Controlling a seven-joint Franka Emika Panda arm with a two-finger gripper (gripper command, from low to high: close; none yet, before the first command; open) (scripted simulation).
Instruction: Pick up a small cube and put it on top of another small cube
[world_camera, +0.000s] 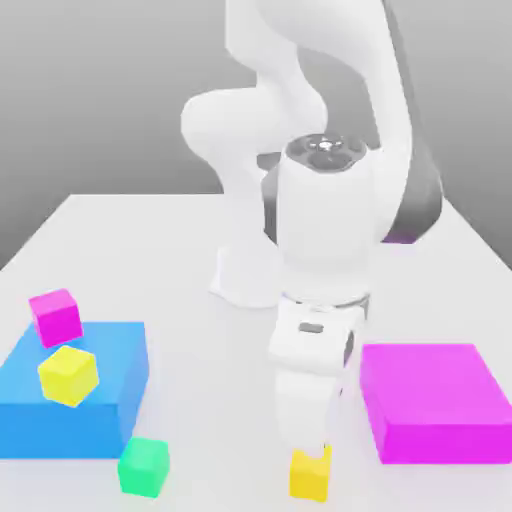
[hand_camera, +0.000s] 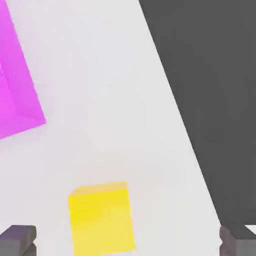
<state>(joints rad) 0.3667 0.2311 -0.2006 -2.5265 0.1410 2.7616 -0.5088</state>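
Green cube (world_camera: 144, 467): sat on the bench (world_camera: 200, 400), near the blue block (world_camera: 70, 390).
Claw (world_camera: 318, 448): pointed down, spread wide, over the yellow-orange cube (world_camera: 310, 474).
Pink block (world_camera: 436, 400): near that cube.
Hand view: showed the bench's edge.

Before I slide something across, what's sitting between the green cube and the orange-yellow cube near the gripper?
Just bare table between the green cube and the orange-yellow one, in the exterior view.
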